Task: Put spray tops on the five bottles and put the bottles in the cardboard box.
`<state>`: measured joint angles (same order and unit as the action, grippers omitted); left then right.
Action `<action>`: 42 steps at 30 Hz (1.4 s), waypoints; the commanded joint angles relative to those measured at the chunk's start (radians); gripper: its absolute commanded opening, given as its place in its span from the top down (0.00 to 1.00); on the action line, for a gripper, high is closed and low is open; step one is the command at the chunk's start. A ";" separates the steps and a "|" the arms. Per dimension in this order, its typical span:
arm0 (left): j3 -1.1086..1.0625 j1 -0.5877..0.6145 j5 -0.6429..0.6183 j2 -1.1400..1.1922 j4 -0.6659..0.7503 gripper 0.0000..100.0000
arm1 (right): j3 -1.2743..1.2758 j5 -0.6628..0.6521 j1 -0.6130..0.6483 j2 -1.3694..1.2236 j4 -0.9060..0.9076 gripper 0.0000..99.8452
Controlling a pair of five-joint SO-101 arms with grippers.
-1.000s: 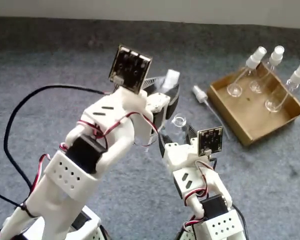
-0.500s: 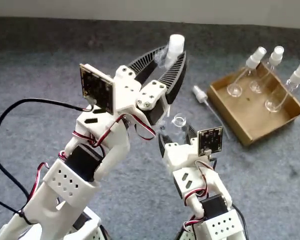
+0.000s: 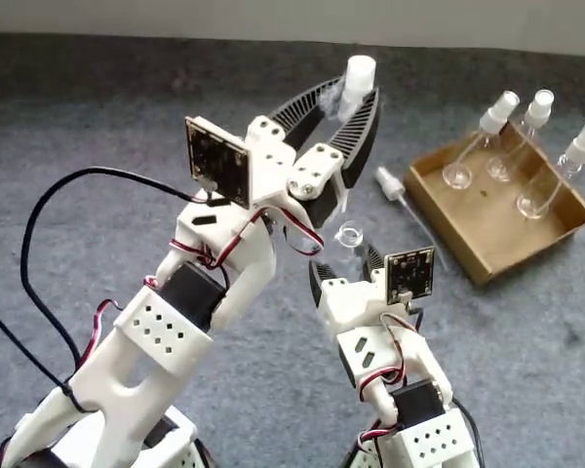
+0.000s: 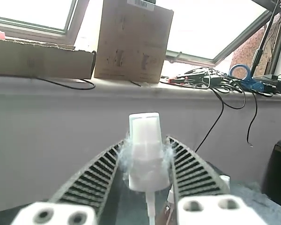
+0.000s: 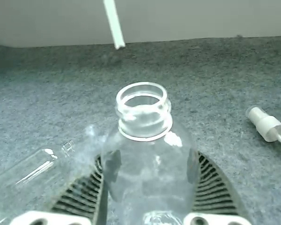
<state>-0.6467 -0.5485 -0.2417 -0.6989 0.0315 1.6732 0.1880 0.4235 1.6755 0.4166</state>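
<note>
Tally: three of five bottles capped and boxed; two left, by my judgement.
Cardboard box [image 3: 445, 224]: on the carpet, off to the right of my right gripper [image 5: 150, 164] and farther out, well apart from it.
Box contents: three capped bottles [image 3: 473, 146], [image 3: 522, 132], [image 3: 561, 175], standing side by side, spray tops up.
Left gripper [image 3: 349, 105]: clamped on a spray top [image 4: 144, 136], raised high above the carpet.
Dip tube [image 5: 113, 23]: hangs from that top, above the bottle mouth and to one side of it (not yet inside).
Right gripper: clenched around the fourth bottle [image 3: 349, 236], held upright, mouth open, no top on it.
Fourth bottle, remaining: lower the tube in, seat the top, carry the bottle to the box.
Loose spray top [image 3: 390, 182]: on the carpet between my right gripper and the box, touching neither.
Fifth bottle [image 5: 30, 168]: lying on its side on the carpet just beside my right gripper, uncapped.
Fifth bottle, remaining: everything (pick up, cap with the loose top, box).
</note>
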 commanded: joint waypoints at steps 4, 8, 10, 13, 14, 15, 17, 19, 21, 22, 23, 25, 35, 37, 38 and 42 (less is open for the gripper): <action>-0.047 -0.125 -0.005 -0.079 0.021 1.00 | 0.120 -0.006 0.012 0.010 -0.019 0.87; -0.058 -0.127 -0.005 -0.079 0.021 1.00 | 0.120 -0.006 0.012 0.010 -0.019 0.87; -0.054 -0.107 -0.005 -0.081 0.021 1.00 | 0.120 -0.006 0.012 0.010 -0.019 0.87; -0.051 -0.073 -0.005 -0.081 0.023 1.00 | 0.120 -0.006 0.012 0.010 -0.019 0.87; -0.058 -0.064 -0.005 -0.081 0.031 1.00 | 0.120 -0.006 0.012 0.010 -0.019 0.87; -0.064 -0.058 -0.005 -0.081 0.043 1.00 | 0.120 -0.006 0.012 0.010 -0.019 0.87; -0.096 -0.059 -0.005 -0.079 0.071 1.00 | 0.120 -0.006 0.012 0.010 -0.019 0.87; -0.136 -0.065 -0.005 -0.079 0.109 0.99 | 0.120 -0.006 0.012 0.010 -0.019 0.87; -0.163 -0.062 -0.005 -0.079 0.144 0.99 | 0.120 -0.006 0.010 0.010 -0.019 0.87; -0.176 -0.061 -0.005 -0.079 0.153 0.99 | 0.120 -0.006 0.008 0.010 -0.019 0.87; -0.191 -0.062 -0.005 -0.079 0.153 0.99 | 0.120 -0.006 0.008 0.010 -0.019 0.87; -0.225 -0.065 -0.006 -0.081 0.153 0.99 | 0.120 -0.006 0.008 0.010 -0.019 0.87; -0.423 -0.067 -0.006 -0.088 0.160 0.99 | 0.120 -0.006 0.007 0.010 -0.019 0.87; -0.446 -0.068 -0.008 -0.088 0.163 0.99 | 0.120 -0.006 0.007 0.010 -0.019 0.87; -0.455 -0.077 -0.008 -0.088 0.163 0.99 | 0.120 -0.006 0.007 0.010 -0.019 0.87; -0.481 -0.116 -0.005 -0.090 0.163 0.99 | 0.120 -0.006 0.007 0.010 -0.018 0.87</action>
<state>-1.1224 -0.6268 -0.2432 -0.7495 0.1772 1.6732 0.1880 0.4235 1.6740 0.4166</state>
